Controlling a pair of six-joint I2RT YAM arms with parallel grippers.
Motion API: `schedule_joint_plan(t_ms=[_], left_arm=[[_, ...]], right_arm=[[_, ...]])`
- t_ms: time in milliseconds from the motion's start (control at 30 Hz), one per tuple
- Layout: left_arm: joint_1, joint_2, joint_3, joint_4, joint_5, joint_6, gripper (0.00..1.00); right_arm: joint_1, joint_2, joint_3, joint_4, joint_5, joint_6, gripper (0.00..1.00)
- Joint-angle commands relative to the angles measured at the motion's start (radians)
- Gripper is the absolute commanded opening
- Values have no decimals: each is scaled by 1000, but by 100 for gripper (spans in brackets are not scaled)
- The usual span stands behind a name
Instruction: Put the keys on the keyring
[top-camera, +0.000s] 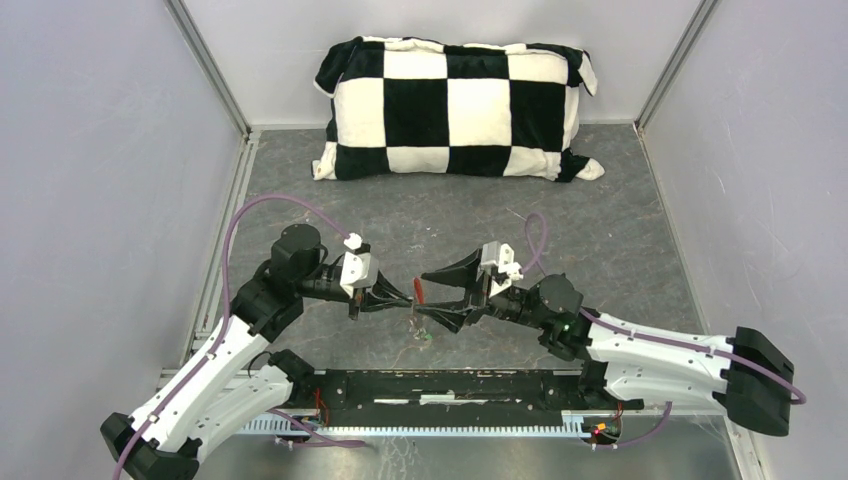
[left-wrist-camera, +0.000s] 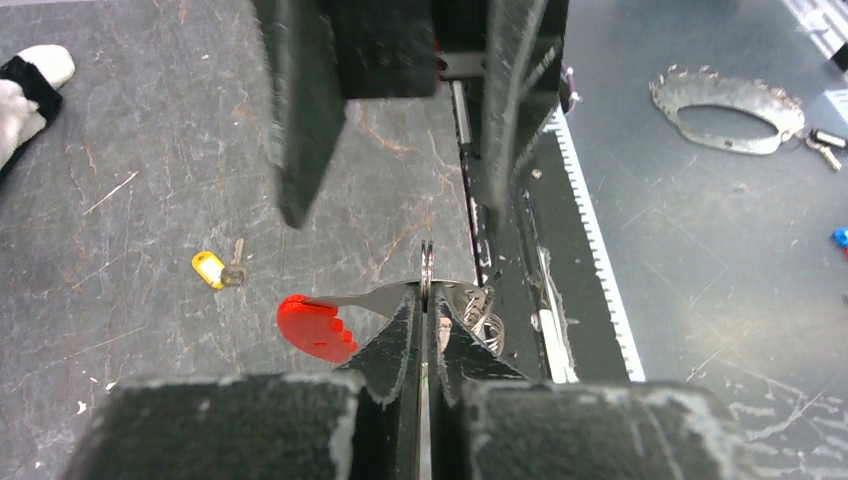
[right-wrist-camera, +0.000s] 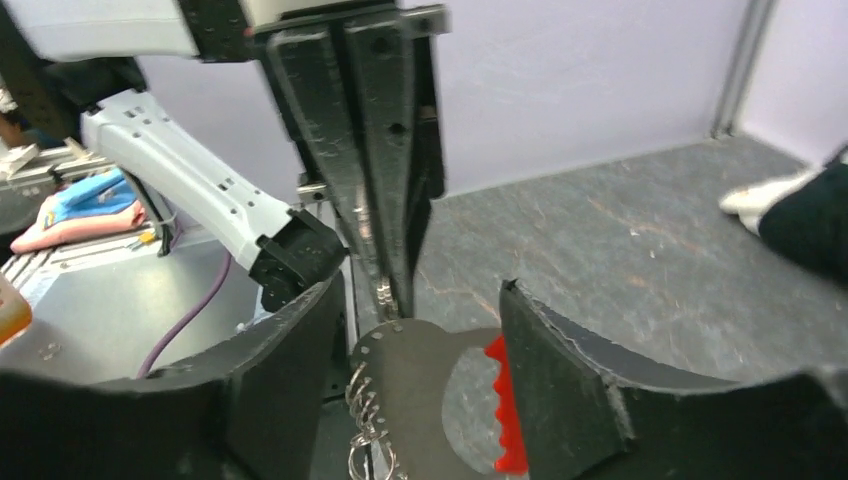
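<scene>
left tool (left-wrist-camera: 428, 298): clamped on keyring (left-wrist-camera: 427, 262), held above surface, mid-width, nearer the near edge
tag (left-wrist-camera: 315, 327): red, fixed to ring
right tool (right-wrist-camera: 420, 300): jaws wide, facing left tool, straddling ring
yellow key (left-wrist-camera: 215, 268): flat on surface (left-wrist-camera: 120, 200), apart from ring

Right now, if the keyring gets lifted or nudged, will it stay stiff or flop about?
The keyring, a thin metal ring pinched edge-on in the shut left gripper, will probably stay rigid itself. Its chain links look loosely joined, so they would likely swing and dangle; the red tag looks fixed and would move with the ring. Thin bare metal may also pivot in that grip.
</scene>
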Motion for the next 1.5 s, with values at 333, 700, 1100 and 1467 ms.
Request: schedule_joint_plan(t_ms=[333,700,1100,1467], left_arm=[[0,-48,24,-221,9,419,2],[1,-48,10,-231,7,408,2],[0,-40,12,-231,0,377,2],[1,-24,34,-230,-8,353,2]], right_arm=[[-280,0,161,-802,407,129,83],[-467,199,-17,-628,355,297,64],[-468,335,10,-417,298,-47,47],[-467,496,104,-393,250,-133,40]])
